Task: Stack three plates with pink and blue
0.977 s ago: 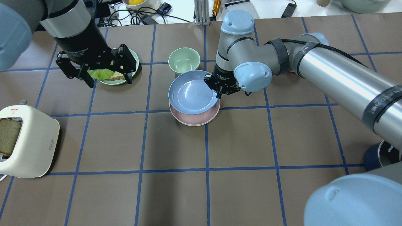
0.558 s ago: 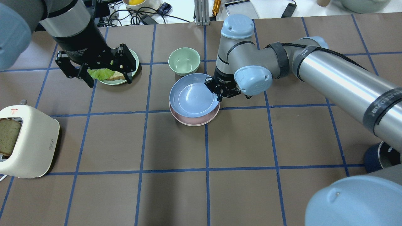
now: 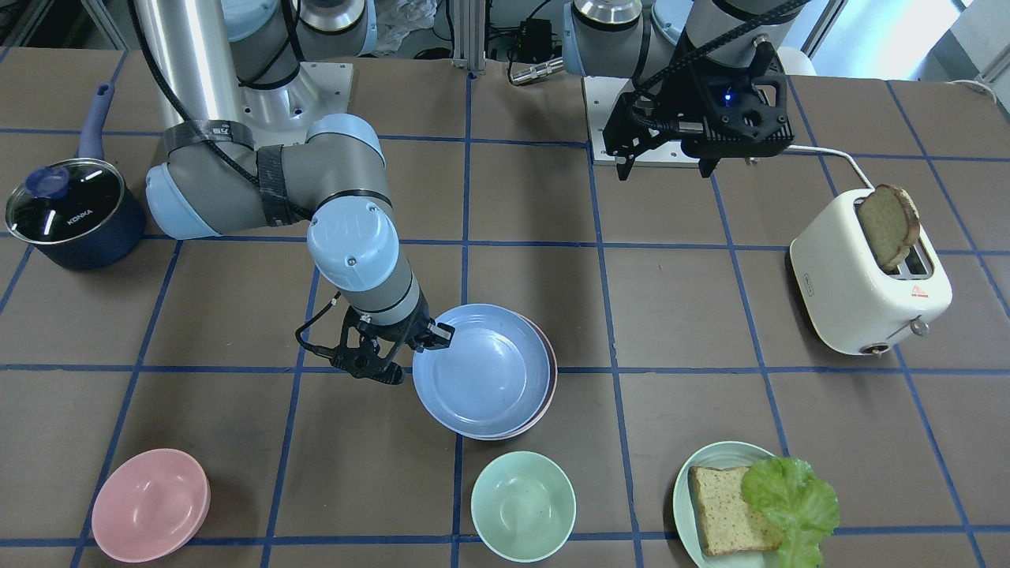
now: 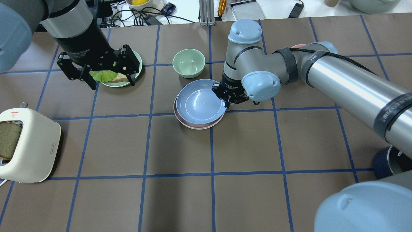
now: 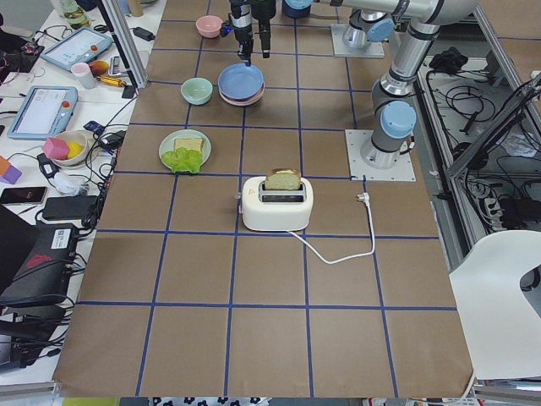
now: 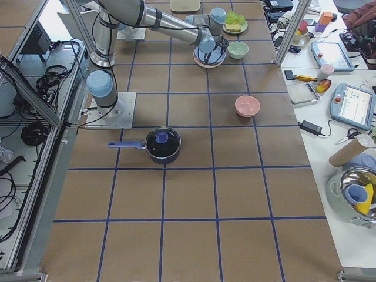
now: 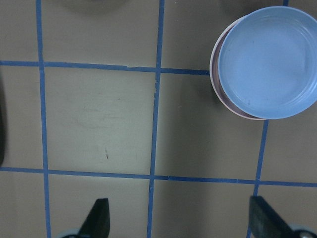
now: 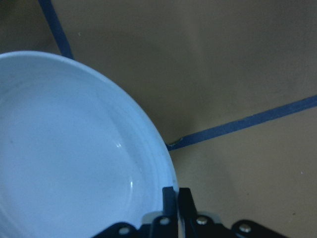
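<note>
The light blue plate (image 4: 200,102) lies on top of the pale pink plate (image 4: 199,125), slightly off-centre, in the middle of the table. I cannot tell whether it rests fully on it. A thin pale edge shows under the pink rim; the cream-white plate is otherwise hidden. My right gripper (image 4: 226,102) is shut on the blue plate's rim (image 8: 163,163), on the side facing the right arm. It also shows in the front view (image 3: 434,338). My left gripper (image 4: 112,83) is open and empty, high above the table and well to the left of the stack.
A mint bowl (image 4: 189,62) stands just behind the stack. A pale green plate with bread and lettuce (image 3: 750,505) is beyond the left gripper. A pink bowl (image 3: 150,505), a toaster (image 4: 29,145) and a dark pot (image 3: 67,205) stand further off.
My right gripper has lowered the blue plate and brought it a little toward the robot, so it now sits closer over the pink plate. The left arm has not moved.
</note>
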